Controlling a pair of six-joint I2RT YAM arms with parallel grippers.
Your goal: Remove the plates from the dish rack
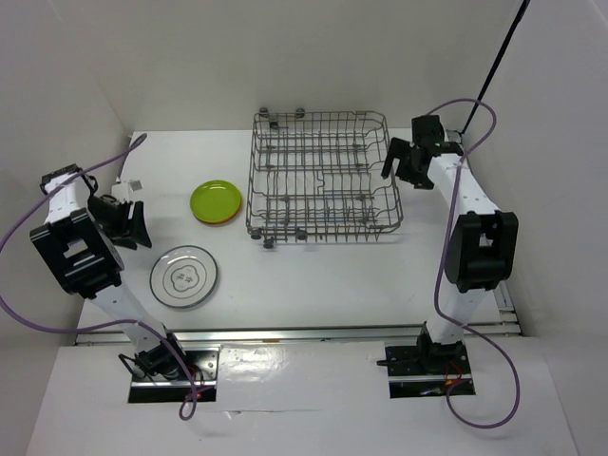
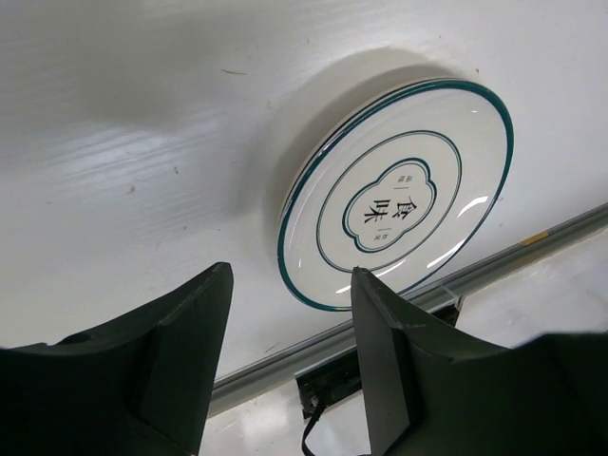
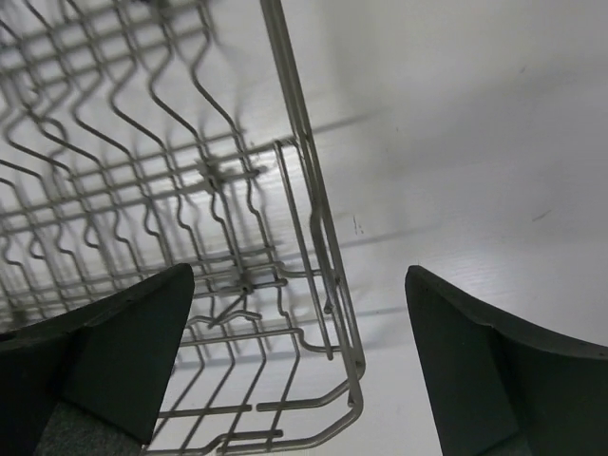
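We found the dish rack standing at the far middle of the table with no plate showing among its tines, either from above or in the right wrist view, so we judged the unloading done or very nearly so. The plates we could make out lay to the left of the rack. A lime green plate sat on an orange plate, of which only a sliver of rim showed at the near side. A white plate with a teal rim, rings and a centre motif lay nearer the arms. We could count only these three for certain. Whether more lay hidden under them, we could not tell.

The rack sat open side up, its long axis running left to right across the table and slightly skewed, with its wheels all towards the left end. The plates all lay flat and face up.

The left gripper hovered just left of the white plate, fingers spread and holding nothing. The right gripper hung by the rack's right end, above its edge wire, its fingers parted wide and clasping nothing. What seemed left, in our judgement, was to confirm the count and draw the arms away
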